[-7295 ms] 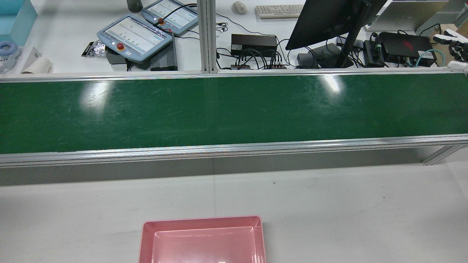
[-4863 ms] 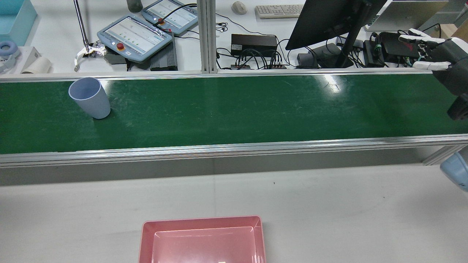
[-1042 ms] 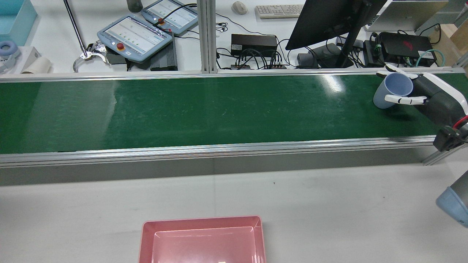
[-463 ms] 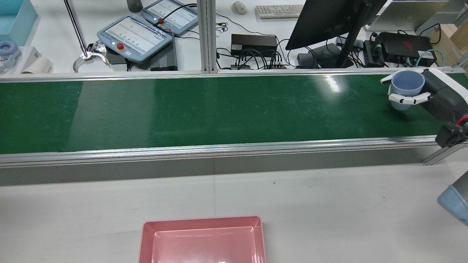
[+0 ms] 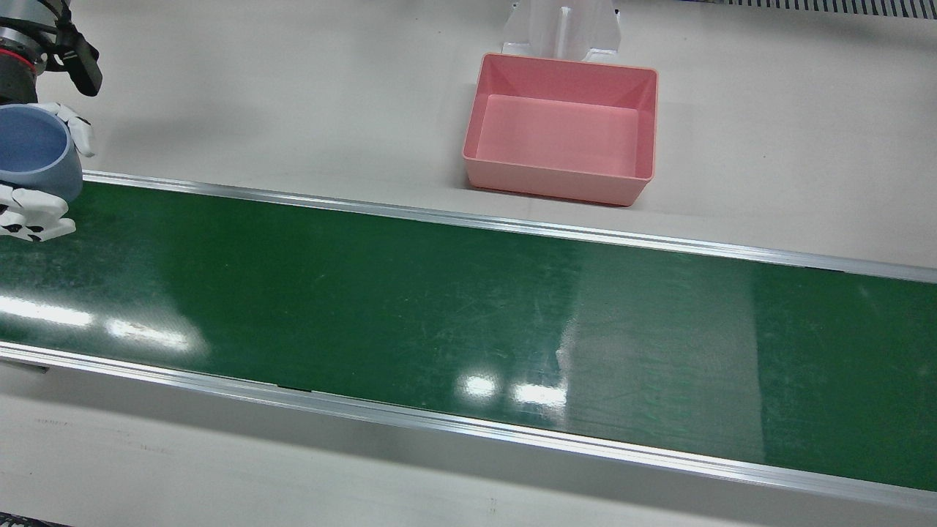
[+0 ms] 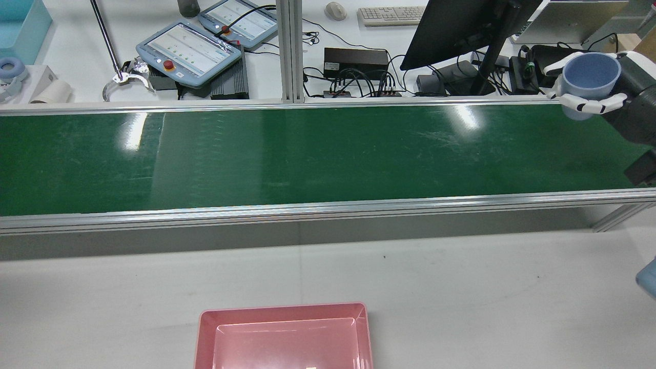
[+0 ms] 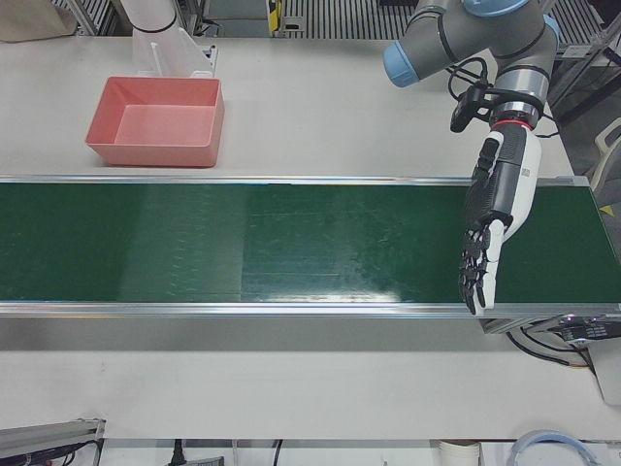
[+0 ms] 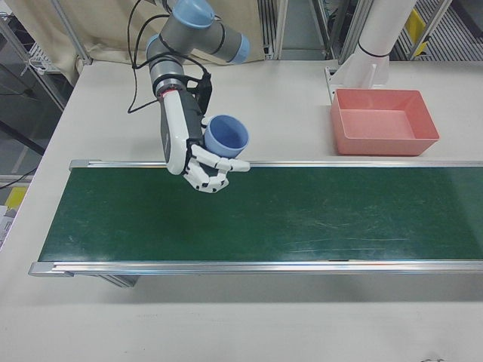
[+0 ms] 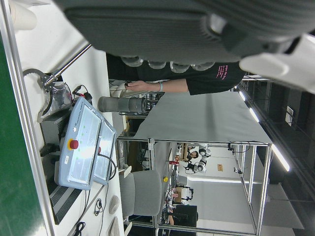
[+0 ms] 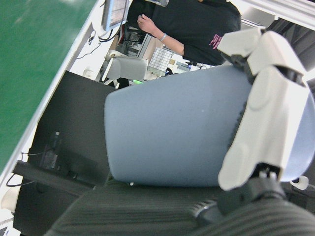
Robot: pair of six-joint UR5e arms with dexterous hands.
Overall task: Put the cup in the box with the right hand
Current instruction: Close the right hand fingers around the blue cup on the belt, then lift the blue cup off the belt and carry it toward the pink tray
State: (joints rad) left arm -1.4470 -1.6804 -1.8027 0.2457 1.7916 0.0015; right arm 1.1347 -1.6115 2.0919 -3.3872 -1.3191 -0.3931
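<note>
Green conveyor belt point(image 8: 264, 215), one blue cup point(image 8: 227, 136) in right hand point(image 8: 198, 162), one pink box point(image 8: 385, 121)

- The cup point(image 5: 29, 150) is cut by the front view's left edge.
- The pink box point(image 6: 285, 336) runs off the rear view's near edge.
- White fingers point(image 10: 266, 103) hide part of the cup wall.

Blue cup point(image 8: 226, 136) upright, held aloft; pink box point(image 8: 384, 120) empty.
</note>
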